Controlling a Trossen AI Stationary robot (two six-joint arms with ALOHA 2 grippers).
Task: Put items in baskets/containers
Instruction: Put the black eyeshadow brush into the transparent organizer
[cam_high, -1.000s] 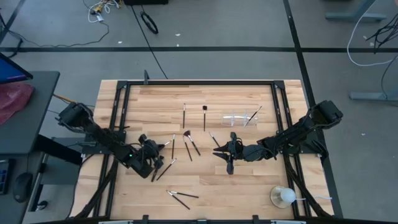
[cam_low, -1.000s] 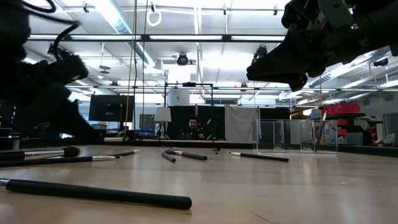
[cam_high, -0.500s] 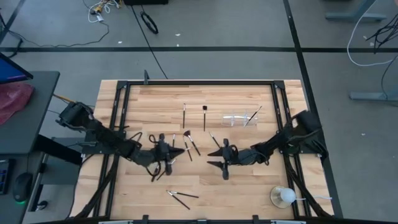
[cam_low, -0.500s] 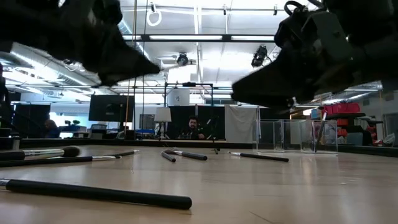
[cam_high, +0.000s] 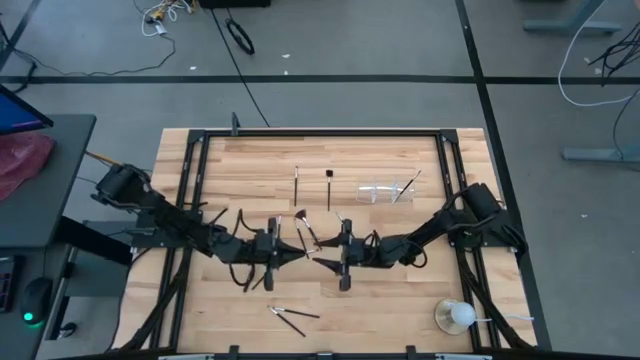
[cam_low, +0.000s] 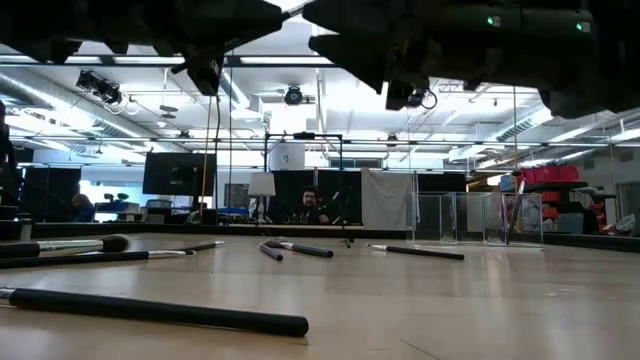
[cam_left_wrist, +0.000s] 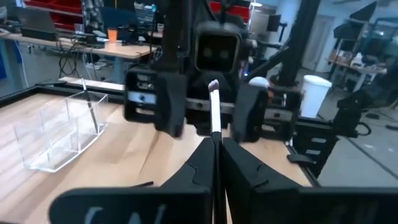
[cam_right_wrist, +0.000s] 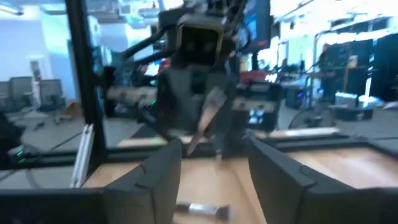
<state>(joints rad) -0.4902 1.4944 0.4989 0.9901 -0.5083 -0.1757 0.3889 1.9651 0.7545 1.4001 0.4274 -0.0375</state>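
Spanning the high view, the wooden table (cam_high: 400, 300) carries both arms, which meet nose to nose at its middle. The left gripper (cam_left_wrist: 216, 146) is clamped on a thin makeup brush (cam_left_wrist: 214, 106), a grip that the left wrist view shows. Facing it, the right gripper (cam_right_wrist: 214, 165) stands with its jaws part open and empty. The clear tray (cam_high: 385, 191) sits toward the far right edge with a brush leaning in it. Loose brushes (cam_high: 292, 318) lie near the front edge.
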